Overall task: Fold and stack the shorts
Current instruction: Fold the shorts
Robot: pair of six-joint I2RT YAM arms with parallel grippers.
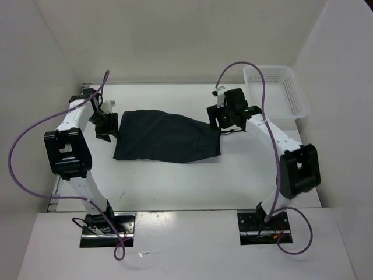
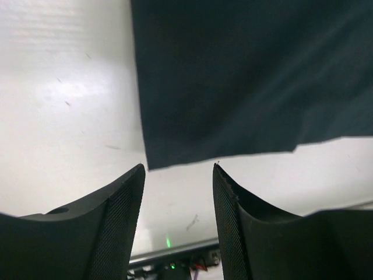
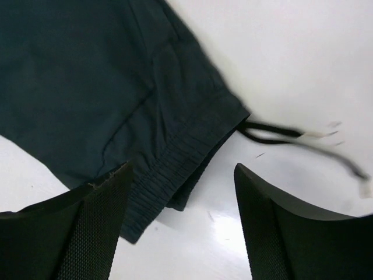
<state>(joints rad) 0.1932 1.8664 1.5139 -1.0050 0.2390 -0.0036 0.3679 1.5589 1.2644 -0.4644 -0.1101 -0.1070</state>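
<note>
My left hand (image 2: 178,169) hangs with its fingers spread and nothing between them, over bare counter (image 2: 64,105). Just beyond my fingertips lies a corner of the dark shorts (image 2: 250,76), whose edge runs off past my right finger; my fingertips stop short of the cloth. The shorts lie flat on the counter between my two hands. My right hand (image 3: 183,166) is spread too, holding nothing. It is poised over the ribbed elastic waistband (image 3: 172,163), whose corner sits between my fingers, closer to the left one. A black drawstring (image 3: 274,131) trails from that waistband off beyond my right finger. Farther out past my right hand stands a white lattice basket (image 1: 268,68).
</note>
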